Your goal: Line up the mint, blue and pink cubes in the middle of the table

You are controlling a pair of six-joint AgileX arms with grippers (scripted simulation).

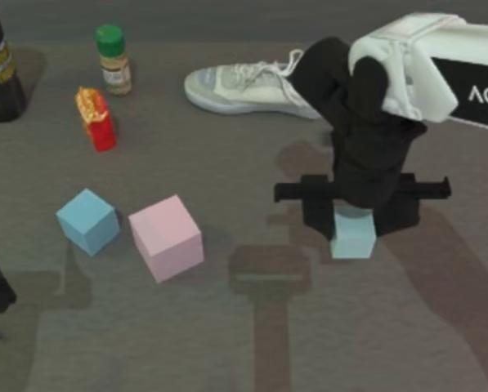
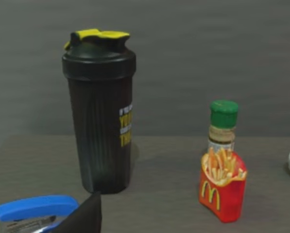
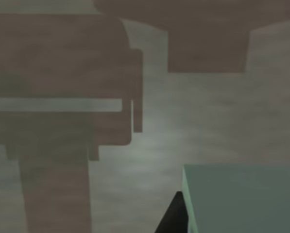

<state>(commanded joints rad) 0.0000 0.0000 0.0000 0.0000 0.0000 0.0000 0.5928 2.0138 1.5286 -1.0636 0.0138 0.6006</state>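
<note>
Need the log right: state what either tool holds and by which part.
Right tool sits over the mint cube, apparently at its upper sides; whether it grips cannot be told. Left arm parked at the left edge, holding nothing visible.

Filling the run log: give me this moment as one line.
right gripper: over mint cube, right of centre | grip: unconfirmed | blue cube, pink cube: left side, apart, unaligned | left arm: parked at left edge

On my right arm (image 1: 440, 73) I can read the white letters "AG", cut off at the picture's edge. The red fries carton (image 2: 222, 187) carries a yellow "M" arch. The black shaker bottle (image 2: 100, 111) has yellow lettering I can't read.
</note>
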